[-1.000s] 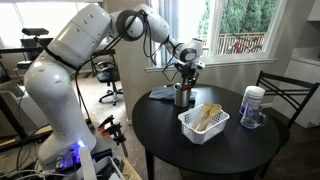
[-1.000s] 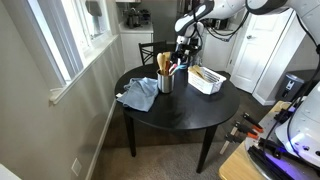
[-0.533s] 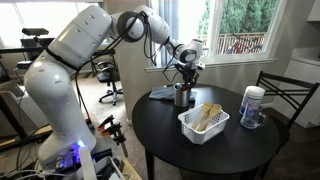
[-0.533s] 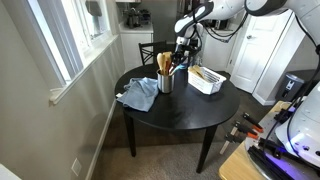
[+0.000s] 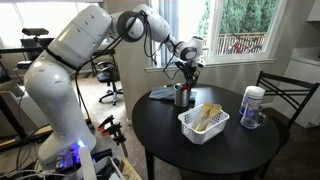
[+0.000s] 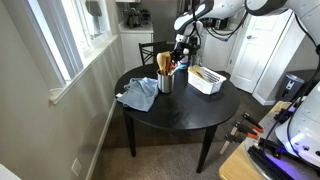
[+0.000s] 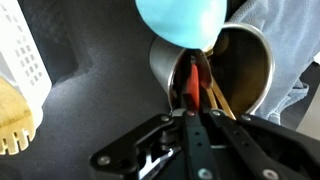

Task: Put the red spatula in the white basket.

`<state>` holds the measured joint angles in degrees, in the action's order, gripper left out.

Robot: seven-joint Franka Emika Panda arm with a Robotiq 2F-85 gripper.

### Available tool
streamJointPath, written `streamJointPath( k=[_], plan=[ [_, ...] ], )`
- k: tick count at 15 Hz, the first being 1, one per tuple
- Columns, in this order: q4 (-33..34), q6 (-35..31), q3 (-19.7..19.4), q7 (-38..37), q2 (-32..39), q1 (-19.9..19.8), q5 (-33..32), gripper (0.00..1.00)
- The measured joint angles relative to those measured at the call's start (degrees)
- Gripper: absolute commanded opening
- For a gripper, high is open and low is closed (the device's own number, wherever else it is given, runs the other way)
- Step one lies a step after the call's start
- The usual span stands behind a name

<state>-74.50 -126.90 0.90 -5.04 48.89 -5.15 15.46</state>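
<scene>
Gripper [image 7: 196, 112] fingers come in from the bottom of the wrist view and are pressed together, and we read them as clenched on the red spatula [image 7: 189, 80]. This thin red shaft rises from between the fingertips and stands inside a metal cup [image 7: 250, 70]. The cup sits directly below the gripper. A thin wooden handle [image 7: 216, 96] leans in it just beside the spatula, and a rounded pale blue utensil head [image 7: 180, 20] fills the view beyond the fingertips. In both exterior views we see the gripper [image 5: 187, 72] [image 6: 180, 58] pointing straight down over the cup [image 5: 183, 96] [image 6: 166, 82] on a round black table [image 5: 190, 150]. The spatula itself is small but visible in those views. The white basket [image 5: 203, 124] [image 6: 207, 79] stands on the table near the gripper but apart from the cup. In the wrist view its slotted wall [image 7: 22, 50] is off to the left of the fingers. A pale wooden utensil [image 5: 208, 116] lies in the basket. A crumpled blue cloth [image 6: 138, 94] lies on the far side of the cup from the basket, and a white-lidded clear jar [image 5: 252, 107] stands well beyond the basket.
</scene>
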Motion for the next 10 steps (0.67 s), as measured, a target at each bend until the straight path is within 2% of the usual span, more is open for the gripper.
streamJointPath(
  k=[10],
  plan=[
    [2.79,-0.34,0.25,-0.3,-7.41,0.73,-0.03,0.05]
  ],
)
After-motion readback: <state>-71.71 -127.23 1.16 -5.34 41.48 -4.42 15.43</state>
